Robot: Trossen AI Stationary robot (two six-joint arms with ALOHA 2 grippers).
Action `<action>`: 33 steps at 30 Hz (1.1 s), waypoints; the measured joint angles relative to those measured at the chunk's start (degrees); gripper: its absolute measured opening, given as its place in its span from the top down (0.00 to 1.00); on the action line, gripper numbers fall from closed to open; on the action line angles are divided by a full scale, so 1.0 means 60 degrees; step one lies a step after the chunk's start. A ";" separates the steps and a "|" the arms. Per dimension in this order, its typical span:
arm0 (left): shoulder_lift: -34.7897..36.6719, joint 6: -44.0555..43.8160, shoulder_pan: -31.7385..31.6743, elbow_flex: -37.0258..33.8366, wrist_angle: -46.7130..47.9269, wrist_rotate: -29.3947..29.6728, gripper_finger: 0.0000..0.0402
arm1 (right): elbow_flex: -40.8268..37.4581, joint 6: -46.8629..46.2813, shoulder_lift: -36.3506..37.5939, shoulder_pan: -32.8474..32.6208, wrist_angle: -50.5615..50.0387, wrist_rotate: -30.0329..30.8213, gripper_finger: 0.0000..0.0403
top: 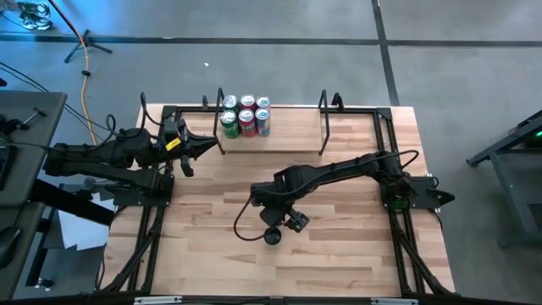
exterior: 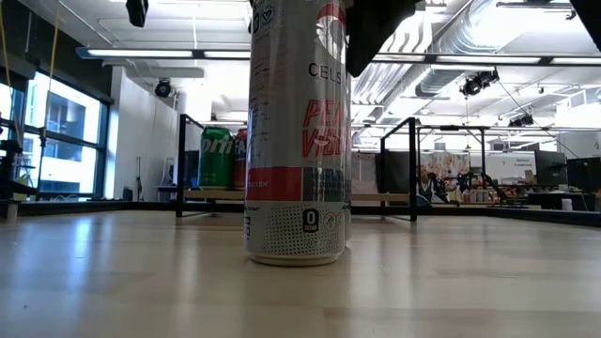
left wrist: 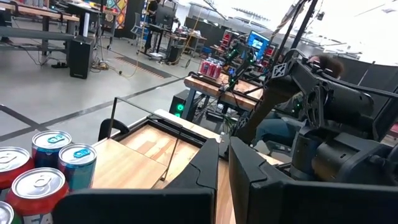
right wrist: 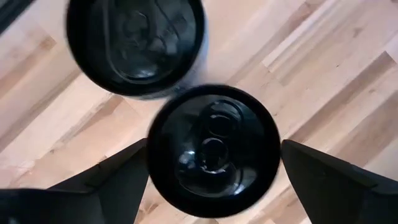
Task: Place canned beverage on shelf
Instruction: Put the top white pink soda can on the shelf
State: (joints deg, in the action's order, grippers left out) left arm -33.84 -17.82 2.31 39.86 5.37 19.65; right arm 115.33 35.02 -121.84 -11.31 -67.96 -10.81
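The tall white aluminium can (exterior: 298,131) stands upright mid-table, well short of the pale-wood shelf (top: 273,135), directly beneath the right gripper (right wrist: 211,168), whose spread fingers straddle its black lid without clamping it.

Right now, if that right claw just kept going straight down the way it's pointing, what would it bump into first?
The black-topped can standing on the table: the right gripper points down over it, fingers open on either side of its top.
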 joint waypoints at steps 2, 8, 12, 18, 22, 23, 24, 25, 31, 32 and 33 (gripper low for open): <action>0.0002 0.0000 0.0000 0.0000 0.0004 -0.0001 1.00 | 0.0000 0.0077 0.0000 0.0000 0.0003 -0.0185 0.15; 0.0001 0.0000 0.0000 0.0000 0.0005 -0.0001 1.00 | 0.0000 0.0297 0.0000 0.0000 0.0134 -0.0241 0.15; -0.0001 0.0000 0.0000 0.0000 0.0004 -0.0001 1.00 | 0.0000 0.0634 0.0000 0.0000 0.0275 -0.0290 0.15; -0.0001 0.0000 0.0000 0.0000 0.0004 -0.0001 1.00 | 0.0000 0.0668 0.0000 0.0000 0.0218 -0.0291 0.15; 0.0000 0.0000 0.0000 0.0000 0.0004 -0.0001 1.00 | 0.0004 0.0668 -0.0015 0.0000 0.0074 -0.0297 0.15; 0.0000 0.0000 0.0000 0.0000 0.0004 0.0002 1.00 | 0.0016 0.0664 -0.0049 0.0000 0.0081 -0.0308 0.15; 0.0002 0.0000 0.0000 0.0000 0.0004 0.0001 1.00 | 0.0018 0.0647 -0.0077 0.0000 0.0085 -0.0340 0.15; 0.0002 0.0000 0.0000 0.0000 0.0004 -0.0001 1.00 | 0.0018 0.0642 -0.0093 0.0004 0.0059 -0.0417 0.15; 0.0002 -0.0003 0.0000 0.0000 0.0004 0.0002 1.00 | 0.0018 0.0642 -0.0142 0.0000 0.0053 -0.0565 0.15; -0.0001 0.0000 0.0000 0.0000 0.0004 -0.0001 1.00 | 0.0018 0.0646 -0.0150 0.0000 0.0073 -0.0559 0.15; 0.0000 0.0000 -0.0001 0.0000 0.0004 0.0001 1.00 | 0.0018 0.0649 -0.0162 0.0000 0.0112 -0.0560 0.15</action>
State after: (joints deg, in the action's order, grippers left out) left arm -33.84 -17.82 2.30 39.86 5.39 19.65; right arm 115.44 38.92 -122.81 -11.31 -67.29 -14.17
